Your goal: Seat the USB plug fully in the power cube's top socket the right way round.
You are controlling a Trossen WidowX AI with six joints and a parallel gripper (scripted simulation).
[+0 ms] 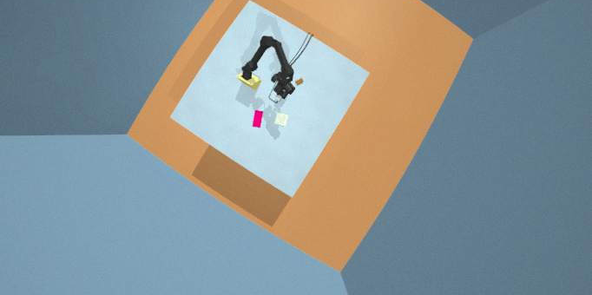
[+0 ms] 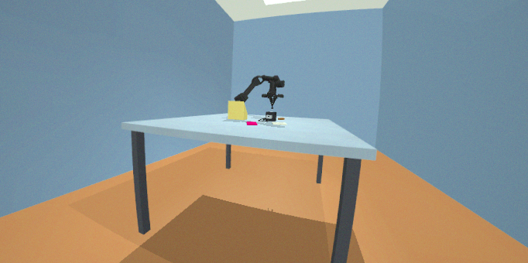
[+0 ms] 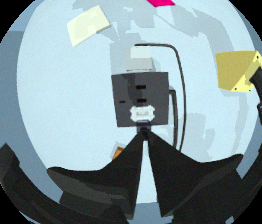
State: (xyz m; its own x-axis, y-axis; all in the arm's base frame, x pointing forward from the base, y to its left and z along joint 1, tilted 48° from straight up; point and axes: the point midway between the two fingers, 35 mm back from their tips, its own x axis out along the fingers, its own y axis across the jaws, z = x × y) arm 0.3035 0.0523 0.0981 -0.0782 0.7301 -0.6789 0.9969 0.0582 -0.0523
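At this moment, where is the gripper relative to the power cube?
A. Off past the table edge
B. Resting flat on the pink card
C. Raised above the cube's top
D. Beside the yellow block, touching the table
C: in the exterior view the gripper, pinching the USB plug, hangs above the power cube.
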